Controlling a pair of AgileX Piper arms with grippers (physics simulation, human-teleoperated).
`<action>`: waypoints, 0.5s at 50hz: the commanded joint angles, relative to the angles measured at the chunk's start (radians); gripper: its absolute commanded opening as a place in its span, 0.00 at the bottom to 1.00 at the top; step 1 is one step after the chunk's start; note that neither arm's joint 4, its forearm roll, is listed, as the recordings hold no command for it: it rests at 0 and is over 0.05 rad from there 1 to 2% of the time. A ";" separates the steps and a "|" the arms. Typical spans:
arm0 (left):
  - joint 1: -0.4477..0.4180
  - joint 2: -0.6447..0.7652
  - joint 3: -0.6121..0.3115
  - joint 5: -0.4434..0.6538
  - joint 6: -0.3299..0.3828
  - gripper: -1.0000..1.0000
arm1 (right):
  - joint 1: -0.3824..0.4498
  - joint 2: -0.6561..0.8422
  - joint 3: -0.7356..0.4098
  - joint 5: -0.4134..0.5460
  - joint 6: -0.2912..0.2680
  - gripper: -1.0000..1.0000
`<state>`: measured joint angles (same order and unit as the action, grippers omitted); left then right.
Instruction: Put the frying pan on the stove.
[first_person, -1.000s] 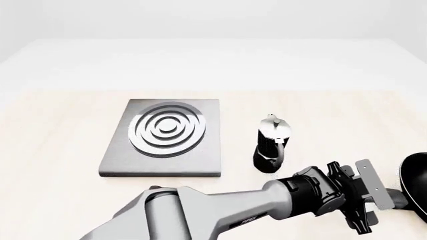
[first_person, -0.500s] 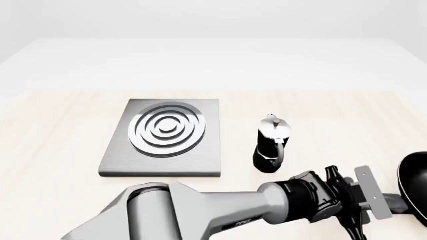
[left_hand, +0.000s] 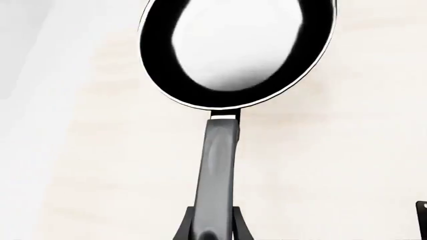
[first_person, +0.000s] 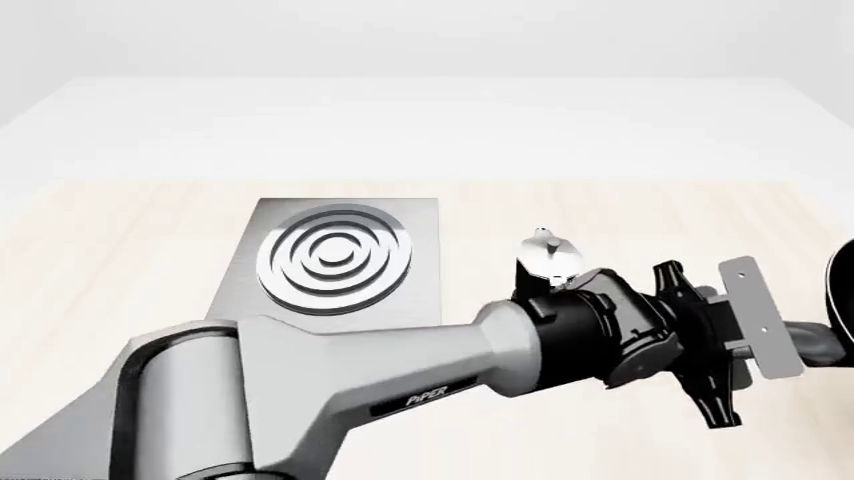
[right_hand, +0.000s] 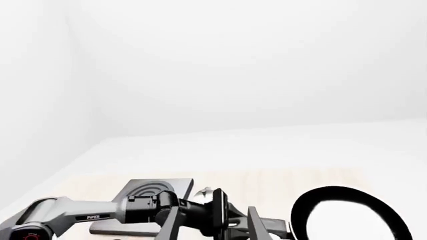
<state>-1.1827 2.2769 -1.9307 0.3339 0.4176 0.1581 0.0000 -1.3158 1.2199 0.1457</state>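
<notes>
Handle (left_hand: 217, 170) of the frying pan (left_hand: 233, 52) runs from between the left pincer's (left_hand: 212, 227) dark fingers (left_hand: 183, 227) in the left wrist view, the fingers pressed against its sides in a clenched grasp. The round black pan, its glossy inside reflecting pale light, extends ahead of the pincer over the light wooden counter (left_hand: 340, 165); whether it touches the counter cannot be told from here.

In the front view the left arm (first_person: 400, 390) crosses from 7 o'clock toward 3 o'clock, its dark wrist hiding most of the black-and-silver moka pot (first_person: 547, 255). The left pincer (first_person: 790, 345) sits at the 3 o'clock edge, closed on the grey handle (first_person: 817, 345), with only a sliver of the pan (first_person: 845, 290) inside the picture. The stove (first_person: 330, 272), a brushed-grey slab with silver concentric rings, lies flat on the counter (first_person: 107, 260) left of centre, at about 9 o'clock from the moka pot and well apart from the pan.

The right wrist view looks across the scene from higher up: left arm (right_hand: 87, 217) at 7 o'clock, stove (right_hand: 157, 190) behind it, moka pot's silver top (right_hand: 205, 191) just beside, and the pan (right_hand: 350, 215) at 5 o'clock. The right pincer's open fingertips show at the bottom edge.
</notes>
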 joint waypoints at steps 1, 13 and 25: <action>0.033 -0.080 -0.044 0.028 0.051 0.00 | -0.001 0.000 0.000 0.000 -0.002 1.00; 0.079 -0.117 -0.062 0.058 0.072 0.00 | -0.002 0.000 -0.002 0.000 -0.003 1.00; 0.121 -0.179 -0.047 0.080 0.084 0.00 | -0.005 0.000 -0.001 0.000 -0.004 1.00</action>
<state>-1.0931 2.1654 -1.9591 0.4030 0.4656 0.1551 0.0000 -1.3172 1.2199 0.1423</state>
